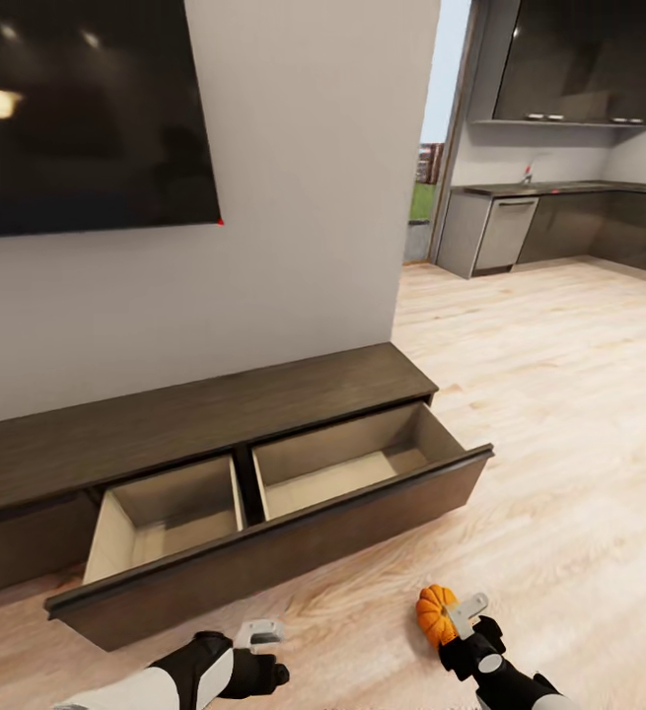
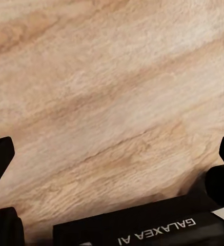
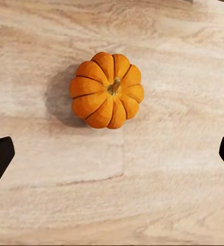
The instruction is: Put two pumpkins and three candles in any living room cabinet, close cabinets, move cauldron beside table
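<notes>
One pumpkin (image 1: 436, 613) sits on the wood floor (image 1: 559, 414) at the lower right of the head view. The right gripper (image 1: 468, 613) hangs right above it, wide open and empty. The left gripper (image 1: 259, 633) is open and empty too, farther away. One cabinet (image 1: 194, 419) has a wide drawer pulled out.

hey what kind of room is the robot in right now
Most likely a home living room open to a kitchen: a wall-mounted TV above a low dark-wood cabinet with its drawer pulled open, pale wood floor, and kitchen counters through the opening.
</notes>
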`<state>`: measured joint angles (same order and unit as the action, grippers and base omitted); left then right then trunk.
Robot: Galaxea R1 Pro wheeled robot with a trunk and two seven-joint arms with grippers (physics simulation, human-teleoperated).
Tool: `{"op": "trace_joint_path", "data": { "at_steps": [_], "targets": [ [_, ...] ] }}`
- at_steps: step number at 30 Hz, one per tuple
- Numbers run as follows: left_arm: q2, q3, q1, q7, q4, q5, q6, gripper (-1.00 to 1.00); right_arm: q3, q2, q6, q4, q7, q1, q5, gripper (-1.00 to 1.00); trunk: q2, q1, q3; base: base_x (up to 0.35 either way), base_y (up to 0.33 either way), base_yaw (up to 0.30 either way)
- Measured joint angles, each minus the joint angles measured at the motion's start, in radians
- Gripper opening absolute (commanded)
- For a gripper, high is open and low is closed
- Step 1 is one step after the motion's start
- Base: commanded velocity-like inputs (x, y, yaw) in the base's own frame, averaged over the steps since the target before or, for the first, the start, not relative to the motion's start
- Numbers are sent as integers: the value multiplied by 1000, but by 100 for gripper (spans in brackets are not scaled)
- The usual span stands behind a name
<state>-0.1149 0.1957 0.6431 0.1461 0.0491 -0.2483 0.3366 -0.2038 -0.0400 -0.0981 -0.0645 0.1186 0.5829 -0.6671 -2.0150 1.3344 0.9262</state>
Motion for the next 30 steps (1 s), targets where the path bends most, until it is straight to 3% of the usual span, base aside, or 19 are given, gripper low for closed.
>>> {"op": "trace_joint_path", "data": {
  "at_steps": [12,30],
  "targets": [
    [7,-1,-5,0,-1,0,-5,100,0,-1,-20,3,-2,-3,0,100,0,0,11,0,0,-238],
    [6,-2,-5,0,-1,-5,-7,100,-2,-4,-28,0,-2,-8,4,100,0,0,8,0,0,-286]
  ]
}}
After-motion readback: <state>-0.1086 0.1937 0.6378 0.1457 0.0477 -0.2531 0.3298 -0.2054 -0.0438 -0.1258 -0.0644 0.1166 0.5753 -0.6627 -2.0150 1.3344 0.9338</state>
